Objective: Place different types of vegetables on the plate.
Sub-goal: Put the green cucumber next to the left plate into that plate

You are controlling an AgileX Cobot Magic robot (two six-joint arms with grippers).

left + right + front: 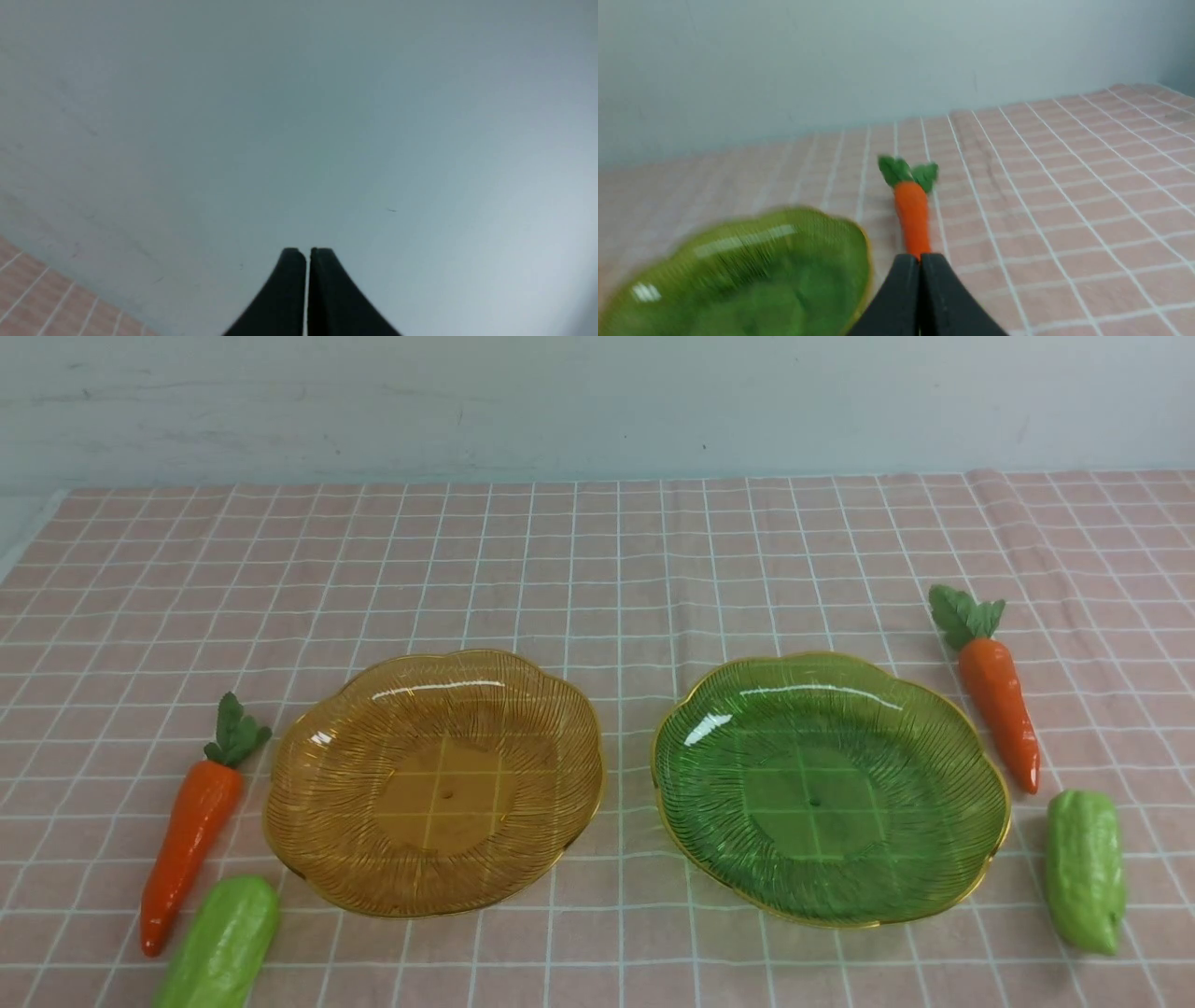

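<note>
Two plates lie side by side on the checked cloth: an amber plate (434, 782) on the left and a green plate (829, 787) on the right, both empty. Left of the amber plate lie an orange carrot (191, 826) and a light-green gourd (222, 947). Right of the green plate lie a second carrot (995, 689) and a second gourd (1083, 868). Neither arm shows in the front view. My left gripper (307, 252) is shut and empty, facing the pale wall. My right gripper (920, 256) is shut and empty, held short of the right carrot (913, 210) beside the green plate (738, 275).
A pink cloth with white grid lines (597, 569) covers the table up to a pale grey-blue wall (597, 401). The cloth's left edge (37, 523) shows at the far left. A corner of the cloth (42, 298) appears in the left wrist view.
</note>
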